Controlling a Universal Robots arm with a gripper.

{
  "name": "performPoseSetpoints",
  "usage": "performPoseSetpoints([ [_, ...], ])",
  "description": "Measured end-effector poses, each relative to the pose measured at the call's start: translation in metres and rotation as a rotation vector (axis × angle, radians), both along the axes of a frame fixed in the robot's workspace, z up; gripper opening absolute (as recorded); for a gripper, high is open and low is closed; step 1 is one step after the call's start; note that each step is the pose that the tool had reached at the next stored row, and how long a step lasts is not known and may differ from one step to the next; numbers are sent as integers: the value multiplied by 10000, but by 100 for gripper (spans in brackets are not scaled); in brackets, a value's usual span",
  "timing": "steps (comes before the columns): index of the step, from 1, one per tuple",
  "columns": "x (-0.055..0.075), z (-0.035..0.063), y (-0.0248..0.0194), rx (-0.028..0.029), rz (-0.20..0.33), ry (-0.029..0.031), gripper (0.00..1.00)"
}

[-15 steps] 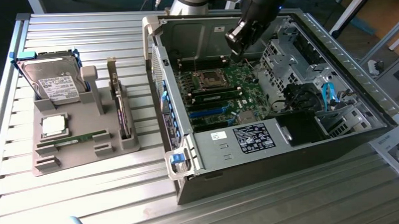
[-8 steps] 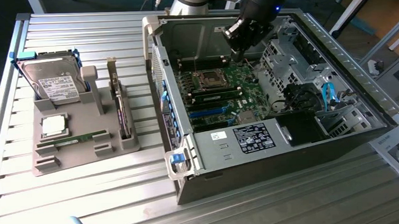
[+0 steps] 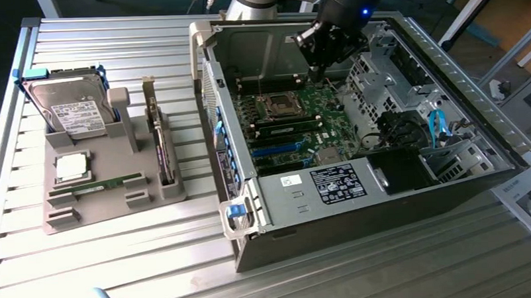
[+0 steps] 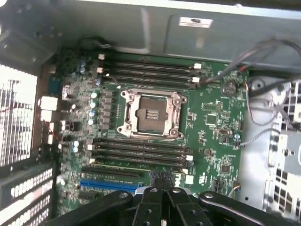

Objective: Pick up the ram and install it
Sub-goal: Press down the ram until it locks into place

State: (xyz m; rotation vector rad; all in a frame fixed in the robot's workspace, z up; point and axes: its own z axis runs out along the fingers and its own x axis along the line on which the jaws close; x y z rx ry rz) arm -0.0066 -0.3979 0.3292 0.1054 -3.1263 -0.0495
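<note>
The ram (image 3: 99,186) is a thin green stick lying flat in the grey holder tray (image 3: 91,211) at the exterior view's left, apart from the arm. My gripper (image 3: 320,72) hangs inside the open computer case (image 3: 338,186), above the green motherboard (image 3: 291,125). In the wrist view its black fingers (image 4: 151,197) meet with nothing visible between them, so the gripper (image 4: 162,182) is shut. Below it lie the empty processor socket (image 4: 150,112) and two banks of long dark memory slots (image 4: 146,70) (image 4: 138,150).
The tray also holds a silver hard drive (image 3: 70,113), a square processor chip (image 3: 73,167) and an upright card (image 3: 164,152). Case walls, a drive cage (image 3: 378,72) and blue and black cables (image 3: 437,126) crowd the gripper. The slatted metal table (image 3: 119,260) lies around them.
</note>
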Motion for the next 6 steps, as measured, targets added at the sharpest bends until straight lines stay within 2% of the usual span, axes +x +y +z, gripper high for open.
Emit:
performPoseSetpoints([
  [6, 0, 0, 0, 0, -79, 0, 10],
])
